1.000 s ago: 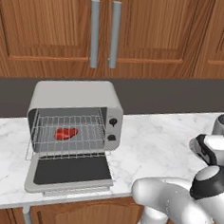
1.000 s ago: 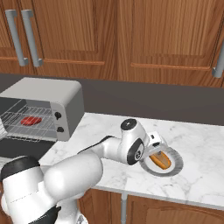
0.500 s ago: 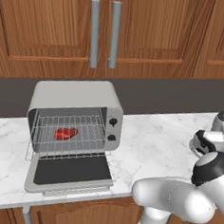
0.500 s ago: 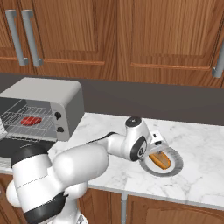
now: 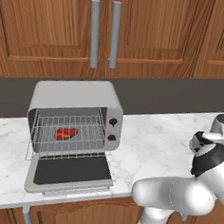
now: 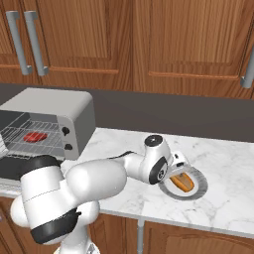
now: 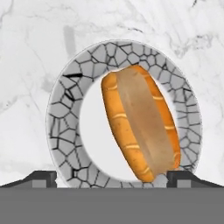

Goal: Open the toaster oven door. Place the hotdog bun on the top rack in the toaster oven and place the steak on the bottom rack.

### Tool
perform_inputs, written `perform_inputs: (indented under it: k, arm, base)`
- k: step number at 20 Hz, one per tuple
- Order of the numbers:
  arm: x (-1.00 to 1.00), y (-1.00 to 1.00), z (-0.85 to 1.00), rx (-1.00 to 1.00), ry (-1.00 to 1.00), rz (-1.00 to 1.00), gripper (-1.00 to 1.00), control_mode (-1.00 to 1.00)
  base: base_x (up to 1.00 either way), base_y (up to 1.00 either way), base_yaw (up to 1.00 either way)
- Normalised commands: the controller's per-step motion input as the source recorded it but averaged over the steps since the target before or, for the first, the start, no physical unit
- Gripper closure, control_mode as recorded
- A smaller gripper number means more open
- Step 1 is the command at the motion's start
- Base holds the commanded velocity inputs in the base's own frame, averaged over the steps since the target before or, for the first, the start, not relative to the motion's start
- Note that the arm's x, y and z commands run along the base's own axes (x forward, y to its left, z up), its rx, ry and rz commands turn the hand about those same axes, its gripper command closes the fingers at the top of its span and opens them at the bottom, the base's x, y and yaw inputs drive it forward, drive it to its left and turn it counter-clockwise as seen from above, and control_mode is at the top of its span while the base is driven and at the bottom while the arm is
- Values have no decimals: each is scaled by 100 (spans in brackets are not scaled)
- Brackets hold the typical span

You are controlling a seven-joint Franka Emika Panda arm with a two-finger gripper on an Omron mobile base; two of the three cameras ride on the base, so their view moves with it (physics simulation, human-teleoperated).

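Over the last second I've swung the arm right, off toward the plate point(image 6: 197, 187); in the right base view the wrist has edged slightly further right at the plate. The end effector point(image 7: 112, 176) is wide, jaws spread and holding nothing, fingertips point(image 7: 41, 178) above and short of the bun point(image 7: 140, 127).

Bun lies on the cracked-pattern plate on the marble worktop point(image 5: 154, 141), well apart from the toaster oven point(image 5: 74, 125). It sits diagonal across the plate, so I judge the jaw line roughly crosses its short axis, though I can't be sure from this angle how much height is left before contact.

Door point(image 5: 71, 173) is folded down flat. Steak point(image 5: 65, 133) is already inside on a rack point(image 5: 69, 138); which rack I can't tell for certain, looks like the lower one.

So: door and steak look done, bun is the remaining item. Next call is descend, close on the bun, carry it left to the upper rack.
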Motion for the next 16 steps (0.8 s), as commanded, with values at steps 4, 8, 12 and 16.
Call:
perform_inputs:
  k: [4, 8, 12, 16]
  arm:
    - [14, 0, -15, 0, 0, 2, -100, -100]
    - [11, 0, -18, 0, 0, 2, -100, -100]
    - [13, 0, -20, 1, 0, 2, -100, -100]
    - [19, -3, -15, 0, 0, 3, -100, -100]
  base:
    - [0, 0, 0]
    - [0, 0, 0]
    - [0, 0, 0]
    - [0, 0, 0]
